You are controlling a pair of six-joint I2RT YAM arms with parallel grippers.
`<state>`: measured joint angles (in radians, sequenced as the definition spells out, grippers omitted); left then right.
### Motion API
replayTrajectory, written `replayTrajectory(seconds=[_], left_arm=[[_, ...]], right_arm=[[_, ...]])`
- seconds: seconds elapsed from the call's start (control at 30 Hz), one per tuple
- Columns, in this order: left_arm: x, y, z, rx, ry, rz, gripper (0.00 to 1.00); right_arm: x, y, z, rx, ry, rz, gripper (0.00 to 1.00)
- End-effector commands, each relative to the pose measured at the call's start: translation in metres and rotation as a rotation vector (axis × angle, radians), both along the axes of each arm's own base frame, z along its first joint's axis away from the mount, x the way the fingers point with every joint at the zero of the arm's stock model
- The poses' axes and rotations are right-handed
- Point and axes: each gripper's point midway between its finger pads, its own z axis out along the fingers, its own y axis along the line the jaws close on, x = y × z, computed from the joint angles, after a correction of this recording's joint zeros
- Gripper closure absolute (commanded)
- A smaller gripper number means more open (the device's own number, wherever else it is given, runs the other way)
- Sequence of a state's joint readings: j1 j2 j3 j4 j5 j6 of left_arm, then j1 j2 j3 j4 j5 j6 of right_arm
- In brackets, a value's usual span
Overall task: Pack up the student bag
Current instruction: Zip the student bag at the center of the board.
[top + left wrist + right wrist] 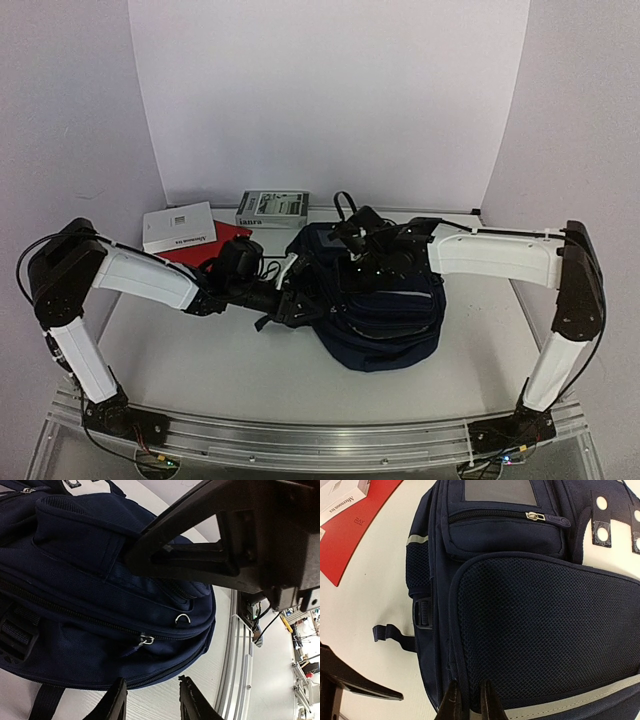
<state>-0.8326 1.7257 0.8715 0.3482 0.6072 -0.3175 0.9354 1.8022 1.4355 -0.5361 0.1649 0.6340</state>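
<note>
The student bag (385, 320), navy blue, lies flat in the middle of the table. In the right wrist view its mesh front pocket (545, 630) fills the frame, with a zipped pocket (505, 530) above it. My right gripper (469, 689) is shut on the piped edge of that mesh pocket, over the bag's upper part (362, 262). My left gripper (152, 692) is low at the bag's left side (298, 303). Its jaws stand apart with only bare table between them, just short of the bag's zipped rim (75, 595). A metal zip pull (146, 640) lies ahead of them.
A white box (178, 228) lies on a red folder (222, 240) at the back left, with a grey-and-white box (272, 208) behind the bag. A black strap (390, 632) trails from the bag's side. White walls enclose the table and a metal rail (320, 440) runs along its near edge.
</note>
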Motion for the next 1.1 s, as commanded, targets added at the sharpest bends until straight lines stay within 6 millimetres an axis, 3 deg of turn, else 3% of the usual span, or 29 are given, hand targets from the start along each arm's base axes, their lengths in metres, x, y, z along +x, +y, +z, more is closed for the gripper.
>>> replayTrajectory(seconds=[0.0, 0.53, 0.67, 0.8, 1.07], left_arm=[[0.008, -0.02, 0.02, -0.088, -0.044, -0.018, 0.64], [0.027, -0.042, 0.002, -0.092, -0.067, 0.035, 0.67], [0.025, -0.046, 0.002, -0.091, -0.062, 0.027, 0.78], [0.02, -0.048, 0.002, -0.091, -0.049, 0.017, 0.97], [0.007, -0.042, 0.01, -0.075, -0.019, 0.001, 1.0]], right_arm=[[0.019, 0.01, 0.065, 0.195, -0.133, -0.027, 1.0], [0.015, 0.012, 0.063, 0.251, -0.115, -0.018, 1.0], [0.016, 0.01, 0.063, 0.256, -0.116, -0.022, 1.0], [0.016, 0.009, 0.059, 0.26, -0.112, -0.028, 1.0], [0.024, 0.002, 0.056, 0.255, -0.128, -0.091, 1.0]])
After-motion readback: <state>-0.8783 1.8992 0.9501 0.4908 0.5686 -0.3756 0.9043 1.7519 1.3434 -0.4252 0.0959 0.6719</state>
